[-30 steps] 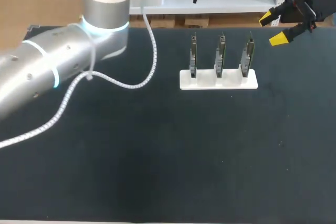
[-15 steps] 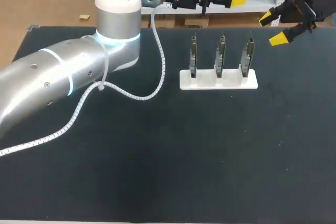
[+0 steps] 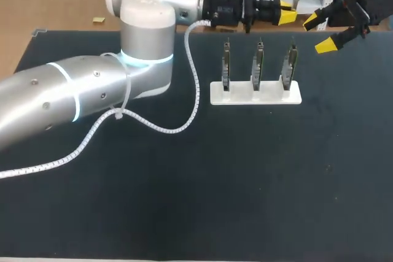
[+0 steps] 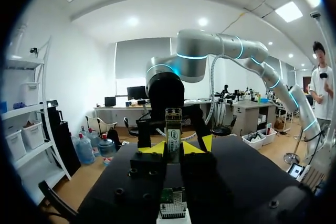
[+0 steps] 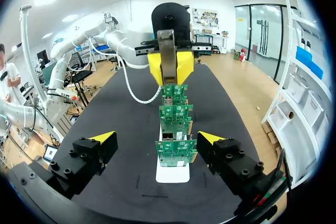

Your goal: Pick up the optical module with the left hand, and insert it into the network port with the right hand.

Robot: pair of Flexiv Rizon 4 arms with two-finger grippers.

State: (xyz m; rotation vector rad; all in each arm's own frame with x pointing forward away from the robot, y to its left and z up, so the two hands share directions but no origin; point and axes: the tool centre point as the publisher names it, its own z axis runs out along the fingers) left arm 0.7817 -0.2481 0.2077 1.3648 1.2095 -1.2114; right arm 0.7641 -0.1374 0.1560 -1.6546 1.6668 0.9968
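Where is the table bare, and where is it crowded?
Bare: the black mat from the white stand to the near edge, and right of the stand. Crowded: the far edge, with left gripper, right gripper and the boards.

Lighting was bright and even, supplied by ceiling lamps [image 4: 202, 22] overhead. The dark bench [image 3: 245, 182] gave back almost no glare and carried no hard shadows. My left arm [image 3: 92, 90] showed soft highlights on its silver shell. The optical module [image 5: 167, 45] gripped in my left claw [image 5: 168, 72] gleamed faintly. In the left wrist view, that claw's black body sat in shade.
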